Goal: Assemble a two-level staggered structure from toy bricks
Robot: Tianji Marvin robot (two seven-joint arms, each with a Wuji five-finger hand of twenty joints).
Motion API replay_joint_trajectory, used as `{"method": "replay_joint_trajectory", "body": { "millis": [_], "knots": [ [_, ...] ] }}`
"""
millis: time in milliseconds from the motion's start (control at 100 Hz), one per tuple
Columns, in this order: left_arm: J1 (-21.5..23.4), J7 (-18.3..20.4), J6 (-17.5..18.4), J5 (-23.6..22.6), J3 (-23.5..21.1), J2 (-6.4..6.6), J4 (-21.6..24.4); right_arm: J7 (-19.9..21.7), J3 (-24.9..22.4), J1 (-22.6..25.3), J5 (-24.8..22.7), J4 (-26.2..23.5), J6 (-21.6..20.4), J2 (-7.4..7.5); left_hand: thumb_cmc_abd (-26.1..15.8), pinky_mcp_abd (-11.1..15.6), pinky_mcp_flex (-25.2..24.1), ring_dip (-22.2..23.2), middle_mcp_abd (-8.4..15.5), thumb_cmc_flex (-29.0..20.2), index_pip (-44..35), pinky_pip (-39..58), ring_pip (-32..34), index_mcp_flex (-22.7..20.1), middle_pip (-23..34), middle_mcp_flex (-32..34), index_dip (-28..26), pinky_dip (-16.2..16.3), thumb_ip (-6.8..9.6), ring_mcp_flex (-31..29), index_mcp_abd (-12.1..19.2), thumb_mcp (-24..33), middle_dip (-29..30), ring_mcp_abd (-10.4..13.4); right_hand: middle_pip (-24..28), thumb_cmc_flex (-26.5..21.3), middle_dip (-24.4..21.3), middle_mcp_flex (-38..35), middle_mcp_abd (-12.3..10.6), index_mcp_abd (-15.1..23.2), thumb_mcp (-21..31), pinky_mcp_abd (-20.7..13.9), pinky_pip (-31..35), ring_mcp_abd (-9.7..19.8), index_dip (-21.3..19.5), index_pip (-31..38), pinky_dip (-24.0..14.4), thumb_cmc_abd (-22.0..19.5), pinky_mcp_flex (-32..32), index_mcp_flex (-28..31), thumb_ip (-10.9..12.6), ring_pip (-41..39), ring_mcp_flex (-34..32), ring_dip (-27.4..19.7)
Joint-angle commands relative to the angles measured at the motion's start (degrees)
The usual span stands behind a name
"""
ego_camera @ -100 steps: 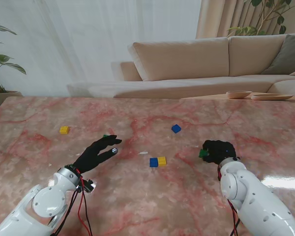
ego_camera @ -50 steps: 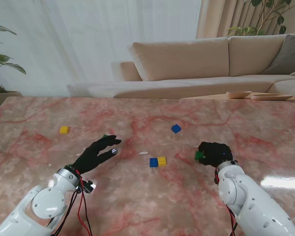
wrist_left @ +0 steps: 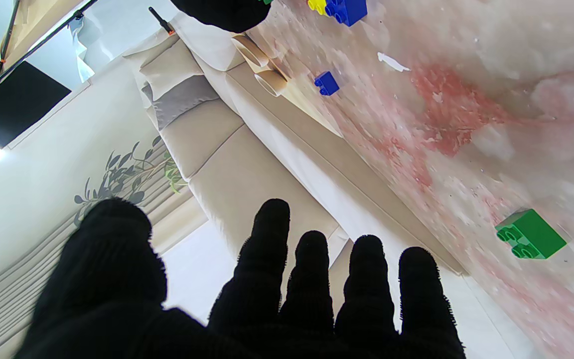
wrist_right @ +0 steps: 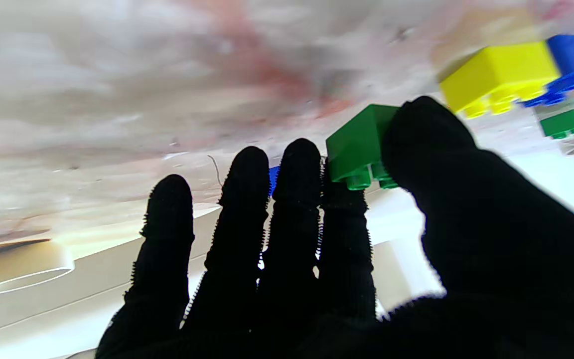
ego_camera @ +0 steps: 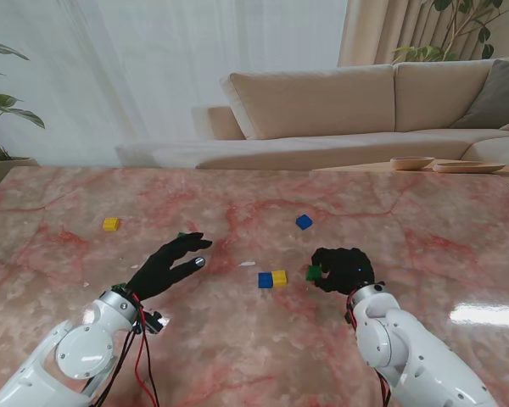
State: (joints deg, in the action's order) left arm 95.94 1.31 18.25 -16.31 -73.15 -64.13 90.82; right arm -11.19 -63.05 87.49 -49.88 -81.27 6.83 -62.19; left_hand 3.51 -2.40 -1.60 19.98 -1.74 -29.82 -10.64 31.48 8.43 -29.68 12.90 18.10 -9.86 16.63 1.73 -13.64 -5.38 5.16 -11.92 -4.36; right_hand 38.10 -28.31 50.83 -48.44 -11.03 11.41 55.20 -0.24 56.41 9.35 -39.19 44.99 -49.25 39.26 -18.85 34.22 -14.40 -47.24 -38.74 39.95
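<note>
Right hand pinches a green brick between thumb and forefinger, the joined blue-and-yellow bricks just beside it; left hand spread, empty. No writing legible.

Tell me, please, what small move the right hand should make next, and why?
Probably carry on left: the right hand pinches a green brick just right of the blue and yellow pair, so it likely needs to come over their seam before lowering.

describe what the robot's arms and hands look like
Both arms are glossy white, rounded shells. Each ends in a five-finger hand covered in a black knit glove: left hand, right hand. Red and black cables run loose along the left wrist; a red one shows at the right wrist.
</note>
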Motion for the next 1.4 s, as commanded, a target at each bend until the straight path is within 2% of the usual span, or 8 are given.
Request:
{"method": "replay_joint_trajectory", "body": {
  "millis": [0,360,790,1390],
  "knots": [
    [0.25,-0.14,0.27,-0.21,0.33,-0.05,0.03,0.06,1.35,-0.02,0.15,0.44,-0.43,-0.89,-2.0,0.76,-0.29,-0.68,1.17,-1.71,0.1,-1.67,-2.27,-0.35,-1.33,1.3,-0.58,-0.38,-1.26,0.48,1.28,-1.6,0.42,2.7,-0.28,-3.32,1.1,-0.44,-0.58,5.48,3.45,0.41,1.0,0.38,-1.14,5.05,0.64,-1.33,0.53,3.24,-1.41,0.06,-0.54,0.28],
    [0.22,0.14,0.74,-0.36,0.24,0.05,-0.01,-2.23,6.94,-3.55,-0.58,4.5,-0.5,-1.07,-1.99,0.82,-0.25,-0.68,1.19,-1.71,0.11,-1.69,-2.27,-0.34,-1.3,1.34,-0.58,-0.33,-1.27,0.5,1.28,-1.57,0.41,2.64,-0.61,-2.97,1.5,0.49,-0.62,5.44,3.68,0.13,0.57,0.52,-1.46,4.74,0.79,-1.28,1.05,2.45,-1.61,0.4,0.32,0.35],
    [0.48,0.57,0.38,-0.36,0.07,0.15,0.35,-0.51,7.65,-4.11,-3.25,3.57,0.1,-0.38,-2.0,0.67,-0.27,-0.65,1.35,-1.86,0.08,-1.71,-2.21,-0.46,-1.25,1.42,-0.58,-0.29,-1.27,0.42,1.2,-1.53,0.4,2.7,-0.68,-1.72,1.15,2.0,-0.55,4.5,3.3,-0.06,0.47,0.53,-1.52,4.01,0.75,-1.59,1.64,1.44,-1.61,0.47,1.4,0.39],
    [0.77,1.04,0.01,-0.4,-0.28,0.26,0.83,1.44,10.15,-7.27,-1.04,5.86,1.17,-0.62,-2.01,0.69,-0.29,-0.7,1.45,-1.77,0.03,-1.66,-2.29,-0.45,-1.33,1.47,-0.6,-0.24,-1.32,0.44,1.33,-1.53,0.41,2.78,-0.27,0.19,-0.83,3.91,-0.39,2.9,3.96,-0.18,0.3,0.38,-2.27,1.25,0.76,-1.99,2.25,1.02,-0.99,0.79,2.58,0.13]
  ]
}}
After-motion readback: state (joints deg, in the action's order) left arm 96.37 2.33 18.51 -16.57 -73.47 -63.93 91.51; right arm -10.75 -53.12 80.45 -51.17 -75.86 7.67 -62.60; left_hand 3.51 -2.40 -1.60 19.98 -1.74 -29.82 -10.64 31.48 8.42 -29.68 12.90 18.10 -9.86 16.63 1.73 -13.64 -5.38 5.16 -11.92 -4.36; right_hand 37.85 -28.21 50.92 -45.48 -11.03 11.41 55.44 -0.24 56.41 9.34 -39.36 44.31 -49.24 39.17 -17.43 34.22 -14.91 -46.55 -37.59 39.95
